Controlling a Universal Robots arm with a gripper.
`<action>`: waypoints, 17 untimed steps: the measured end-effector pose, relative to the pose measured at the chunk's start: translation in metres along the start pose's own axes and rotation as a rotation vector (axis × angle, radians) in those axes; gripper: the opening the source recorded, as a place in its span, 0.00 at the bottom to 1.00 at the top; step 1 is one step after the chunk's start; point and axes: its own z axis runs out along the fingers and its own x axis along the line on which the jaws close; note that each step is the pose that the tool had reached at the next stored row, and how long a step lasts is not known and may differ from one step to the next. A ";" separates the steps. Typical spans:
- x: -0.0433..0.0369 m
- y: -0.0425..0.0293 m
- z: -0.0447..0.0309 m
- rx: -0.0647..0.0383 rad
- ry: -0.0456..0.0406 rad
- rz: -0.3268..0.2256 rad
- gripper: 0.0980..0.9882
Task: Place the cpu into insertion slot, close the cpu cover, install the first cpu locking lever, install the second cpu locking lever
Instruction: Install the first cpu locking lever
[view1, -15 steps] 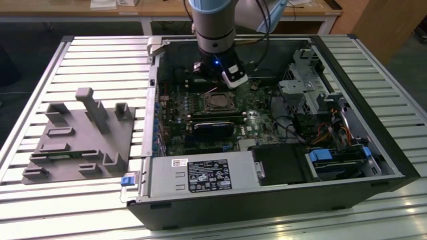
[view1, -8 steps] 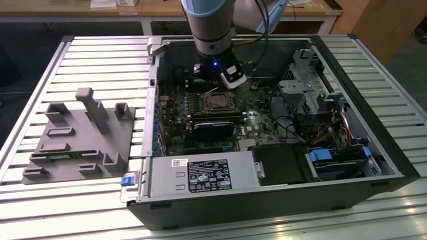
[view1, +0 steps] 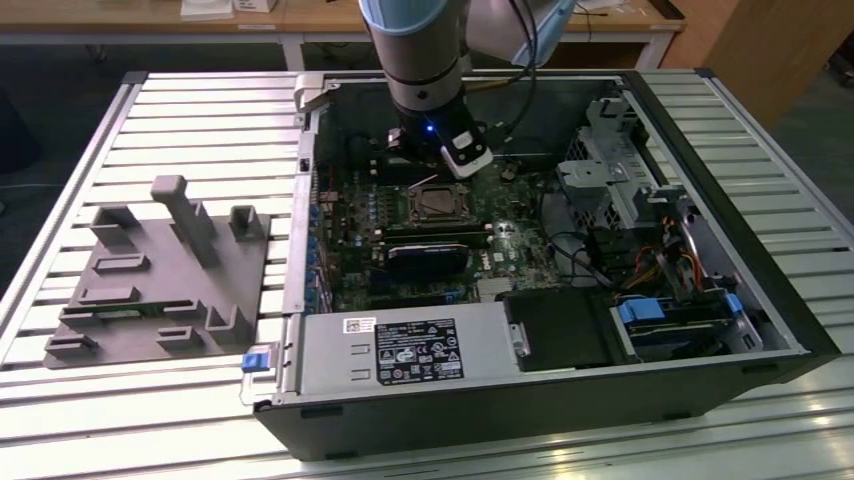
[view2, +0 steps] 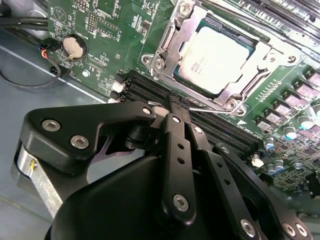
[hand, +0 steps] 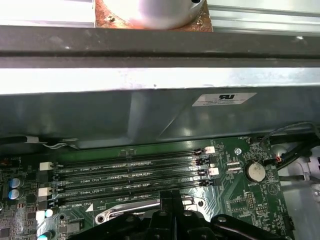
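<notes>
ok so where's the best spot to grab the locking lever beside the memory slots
Probably at its free end, by the gripper's closed tips, coming from above on the memory slots' side. The locking lever is a thin rod slanting up from the cpu cover's edge, so the lower part looks harder to pinch.

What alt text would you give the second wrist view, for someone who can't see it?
A silvery cpu sits in its insertion slot with the metal cpu cover framing it, on a green motherboard. The black gripper, fingers together, reaches toward the socket's near edge beside black memory slots.
</notes>
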 end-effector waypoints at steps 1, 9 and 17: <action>0.0006 -0.0001 0.0001 0.000 -0.0010 0.000 0.01; 0.0040 0.0025 0.0019 -0.001 -0.0073 -0.002 0.01; 0.0048 0.0052 0.0044 0.014 -0.0222 0.043 0.01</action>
